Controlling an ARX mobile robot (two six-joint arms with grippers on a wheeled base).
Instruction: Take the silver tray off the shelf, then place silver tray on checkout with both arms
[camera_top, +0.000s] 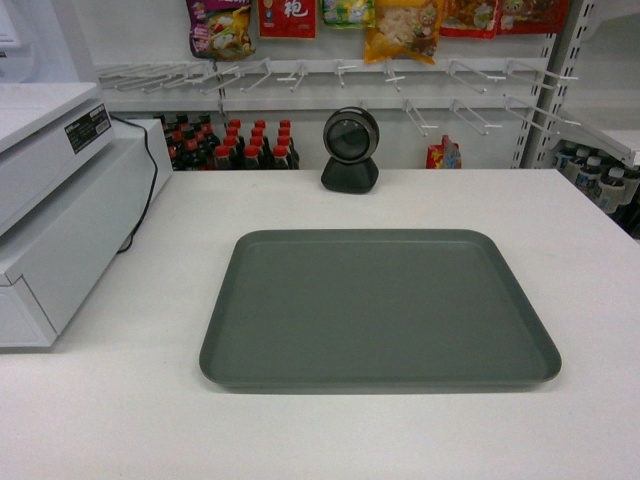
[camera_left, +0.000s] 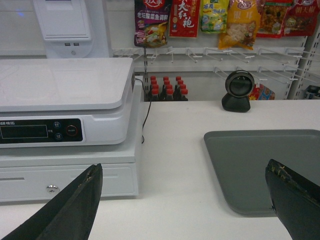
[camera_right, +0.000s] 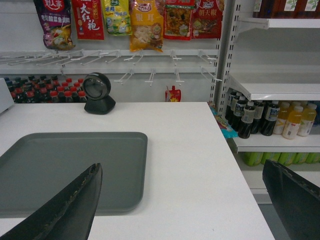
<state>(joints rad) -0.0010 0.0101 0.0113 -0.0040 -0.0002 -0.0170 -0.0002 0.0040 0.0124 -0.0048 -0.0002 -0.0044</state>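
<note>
Left gripper (camera_left: 182, 200) and right gripper (camera_right: 182, 200), each with black flat fingers spread wide, hover above the matte white checkout countertop (camera_top: 120, 420), holding nothing. The flat grey-green rectangular silver tray (camera_top: 380, 308) lies flat on the checkout at centre. White cash register (camera_top: 60, 200) at 9 o'clock; black round scanner (camera_top: 350, 150) at 12 o'clock. Glossy white shelf (camera_right: 272, 90) at 3 o'clock, apparently stocked with bottles.

Red hanging snack packet (camera_right: 88, 19): large yellow characters "大红袍".
Purple hanging packet (camera_left: 151, 22): white top lettering, too blurred to read.
White cash register's (camera_left: 70, 120) black label (camera_top: 87, 128): illegible.
</note>
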